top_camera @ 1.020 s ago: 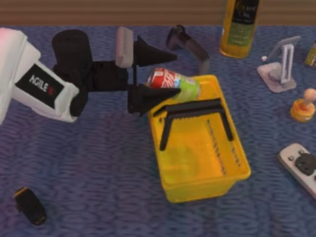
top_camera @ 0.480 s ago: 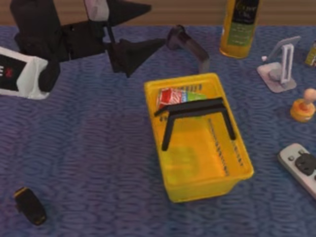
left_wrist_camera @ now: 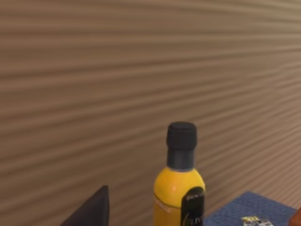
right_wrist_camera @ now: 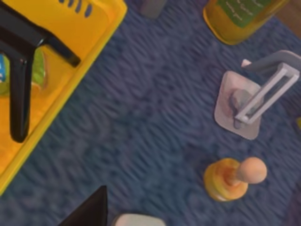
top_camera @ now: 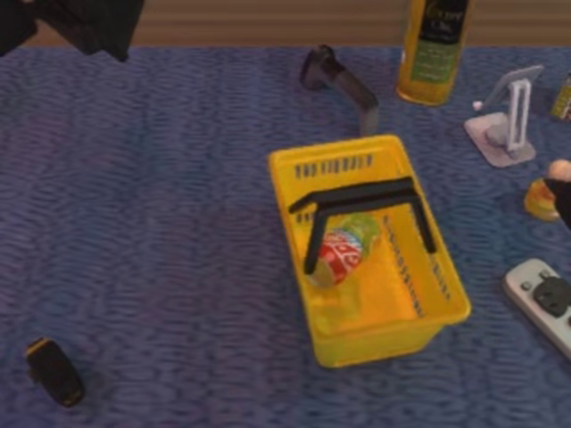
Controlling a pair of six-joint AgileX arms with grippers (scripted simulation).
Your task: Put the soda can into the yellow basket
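Note:
The soda can [top_camera: 343, 250], red and lime green, lies on its side on the floor of the yellow basket [top_camera: 384, 343], under the black handles [top_camera: 361, 196]. In the right wrist view a green bit of the can [right_wrist_camera: 38, 70] shows behind a handle inside the basket [right_wrist_camera: 94, 28]. My left gripper [top_camera: 85, 25] is pulled back high at the table's far left corner, well apart from the basket. Only one of its fingers [left_wrist_camera: 96, 209] shows, with nothing held. My right gripper [top_camera: 564, 201] just enters at the right edge, one finger [right_wrist_camera: 91, 212] showing over the cloth.
A tall yellow-green bottle [top_camera: 434, 49] stands at the back. A white phone stand [top_camera: 504, 120] and a yellow wooden stamp [top_camera: 542, 192] sit to its right. A white remote [top_camera: 544, 299] lies front right, a dark scanner [top_camera: 339, 80] behind the basket, a small black object [top_camera: 55, 372] front left.
The can, first held over the basket's back rim, was let go and came to rest under the handles. My left arm withdrew up and left. The basket shifted slightly.

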